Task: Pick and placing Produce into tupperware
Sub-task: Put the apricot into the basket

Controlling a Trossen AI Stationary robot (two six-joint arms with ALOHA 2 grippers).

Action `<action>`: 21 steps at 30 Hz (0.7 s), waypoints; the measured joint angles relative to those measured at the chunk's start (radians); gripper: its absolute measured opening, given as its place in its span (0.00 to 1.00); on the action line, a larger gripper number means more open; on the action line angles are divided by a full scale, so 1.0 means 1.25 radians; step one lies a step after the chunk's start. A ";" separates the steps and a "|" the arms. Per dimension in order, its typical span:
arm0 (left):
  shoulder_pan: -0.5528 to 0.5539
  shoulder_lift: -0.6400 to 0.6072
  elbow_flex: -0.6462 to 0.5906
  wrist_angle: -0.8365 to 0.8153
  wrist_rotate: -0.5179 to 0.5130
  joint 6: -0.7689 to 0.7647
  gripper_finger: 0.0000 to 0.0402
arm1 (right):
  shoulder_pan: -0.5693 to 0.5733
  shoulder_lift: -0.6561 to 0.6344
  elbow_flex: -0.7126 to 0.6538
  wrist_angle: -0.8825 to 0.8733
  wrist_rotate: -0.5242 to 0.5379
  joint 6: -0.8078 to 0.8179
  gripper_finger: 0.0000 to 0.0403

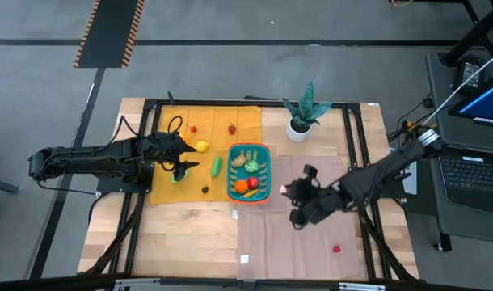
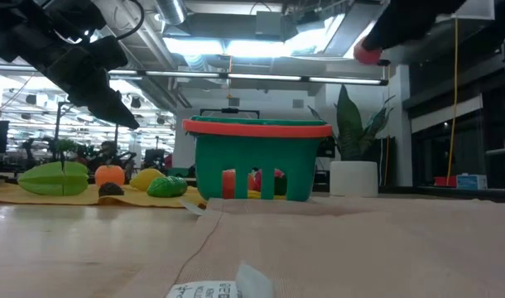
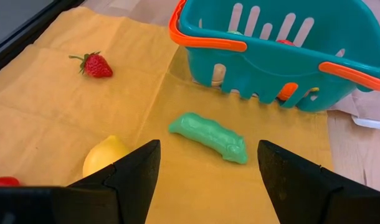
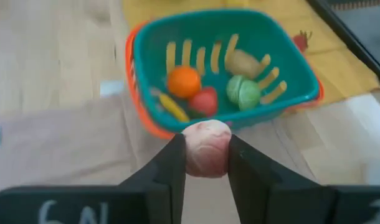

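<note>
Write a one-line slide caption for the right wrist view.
Right gripper shut on a pale pink-red fruit, held short of the teal basket that already contains an orange and other produce.

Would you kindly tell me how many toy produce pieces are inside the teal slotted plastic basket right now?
5 visible in the teal slotted plastic basket: an orange fruit, a red piece, a green round piece, a yellow banana-like piece and a tan potato-like piece. Others may be hidden.

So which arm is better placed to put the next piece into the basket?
The right. Its end effector already holds a pinkish round piece raised just beside the basket. The left end effector is open and empty above the green vegetable.
</note>
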 joint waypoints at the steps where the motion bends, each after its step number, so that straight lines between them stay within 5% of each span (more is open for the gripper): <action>1: 0.000 0.000 0.000 0.000 0.000 0.000 0.65 | -0.010 -0.021 -0.038 0.054 -0.001 -0.009 0.25; 8: 0.000 0.000 0.000 0.000 0.000 0.000 0.65 | -0.085 -0.144 -0.291 0.513 -0.035 -0.197 0.25; 13: 0.000 0.000 0.000 0.001 0.000 0.001 0.65 | -0.154 -0.177 -0.431 0.822 -0.171 -0.331 0.25; 21: 0.000 0.000 0.000 0.002 0.000 0.001 0.65 | -0.262 -0.180 -0.517 0.942 -0.324 -0.363 0.24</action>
